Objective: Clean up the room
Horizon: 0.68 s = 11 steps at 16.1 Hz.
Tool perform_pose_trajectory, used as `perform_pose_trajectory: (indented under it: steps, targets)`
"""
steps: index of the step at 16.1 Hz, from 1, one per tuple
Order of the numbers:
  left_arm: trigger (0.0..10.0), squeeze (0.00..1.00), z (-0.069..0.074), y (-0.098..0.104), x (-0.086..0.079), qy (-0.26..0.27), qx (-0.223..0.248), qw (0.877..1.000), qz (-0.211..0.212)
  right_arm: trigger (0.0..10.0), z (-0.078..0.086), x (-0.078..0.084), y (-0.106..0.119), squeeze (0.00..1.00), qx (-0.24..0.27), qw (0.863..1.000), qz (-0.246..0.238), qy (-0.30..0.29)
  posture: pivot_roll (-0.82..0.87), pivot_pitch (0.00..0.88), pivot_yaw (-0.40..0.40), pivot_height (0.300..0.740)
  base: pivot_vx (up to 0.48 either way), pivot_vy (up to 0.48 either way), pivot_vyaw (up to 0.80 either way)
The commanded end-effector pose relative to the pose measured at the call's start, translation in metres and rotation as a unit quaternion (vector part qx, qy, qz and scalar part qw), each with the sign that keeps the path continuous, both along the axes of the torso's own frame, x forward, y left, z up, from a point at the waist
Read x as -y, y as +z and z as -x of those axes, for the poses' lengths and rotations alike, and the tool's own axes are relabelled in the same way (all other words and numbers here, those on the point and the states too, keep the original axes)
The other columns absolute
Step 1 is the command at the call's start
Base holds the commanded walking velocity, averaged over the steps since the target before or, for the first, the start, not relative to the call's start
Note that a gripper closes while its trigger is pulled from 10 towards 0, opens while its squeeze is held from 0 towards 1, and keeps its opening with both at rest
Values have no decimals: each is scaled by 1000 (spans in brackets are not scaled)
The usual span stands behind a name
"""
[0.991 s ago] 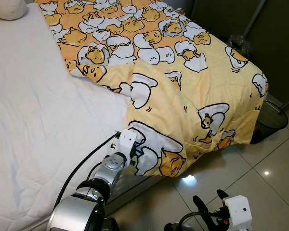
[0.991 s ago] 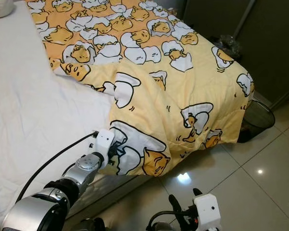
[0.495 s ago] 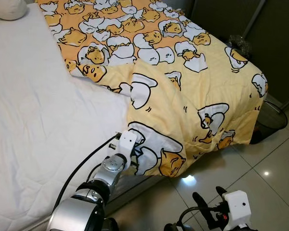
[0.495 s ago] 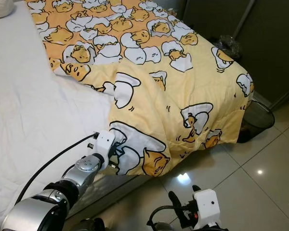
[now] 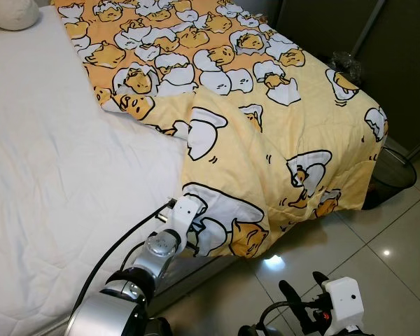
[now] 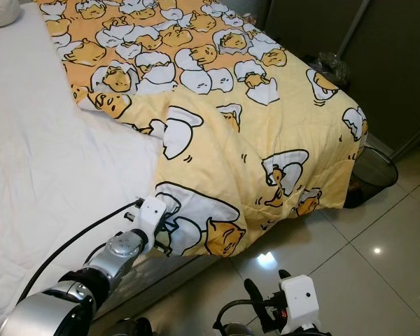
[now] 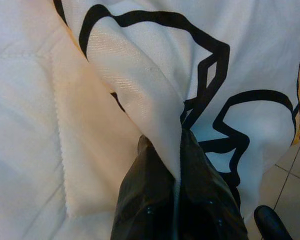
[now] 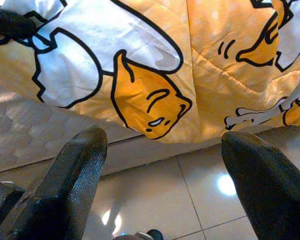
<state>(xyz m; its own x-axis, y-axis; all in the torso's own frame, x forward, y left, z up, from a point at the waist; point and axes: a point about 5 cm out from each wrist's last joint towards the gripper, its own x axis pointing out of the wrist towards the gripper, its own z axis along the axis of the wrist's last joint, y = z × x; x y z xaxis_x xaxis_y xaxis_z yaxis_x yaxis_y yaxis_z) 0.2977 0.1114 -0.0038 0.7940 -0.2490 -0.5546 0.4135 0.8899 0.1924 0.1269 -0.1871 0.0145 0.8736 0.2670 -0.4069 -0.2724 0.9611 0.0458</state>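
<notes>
Since one second ago, left claw [image 5: 190, 225] has moved a little lower along the bed [image 5: 49, 182] edge, and it still pinches the corner of the yellow blanket [image 5: 280, 133]. From the left wrist, both fingers [image 7: 155, 185] press on the fabric fold. From the right wrist, right claw [image 8: 165, 170] stands wide above the floor tiles [image 8: 155, 195].

Pale glossy floor tiles [image 5: 378, 238] with dark grout lines, a bright lamp reflection [image 5: 274, 262] just beside the bed's foot. White quilted mattress [image 5: 49, 182] spread wide, a pale pillow [image 5: 10, 12] at its far corner. Dark cabinet wall [image 5: 406, 63] behind, a grey vertical bar [image 5: 367, 28] against it. Black mesh waste bin [image 5: 392, 175] at the bed's far corner.
</notes>
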Motion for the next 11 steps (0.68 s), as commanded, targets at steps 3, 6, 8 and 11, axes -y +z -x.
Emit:
perform_pose_trajectory:
  steps: [3, 6, 8, 11]
  targets:
    - [10000, 0, 3, 0, 3, -30, 12, 999, 20, 10000, 5, 1, -5, 0, -18, 1000, 2, 1, -211, 96, -23, 740, 0, 0, 0]
    - [10000, 0, 11, -1, 12, -165, 22, 986, -8, 10000, 7, 1, -6, 0, -23, 1000, 3, 7, -205, 97, -22, 740, 0, 0, 0]
    - [10000, 0, 19, -5, 15, -215, -1, 977, -3, 10000, 8, 0, -6, 0, -29, 999, -2, 21, -204, 97, -20, 740, 0, 0, 0]
    - [10000, 0, 28, -11, 19, -246, -13, 969, -2, 10000, 17, -7, -9, 0, -64, 995, -29, 74, -207, 97, -18, 740, 0, 0, 0]
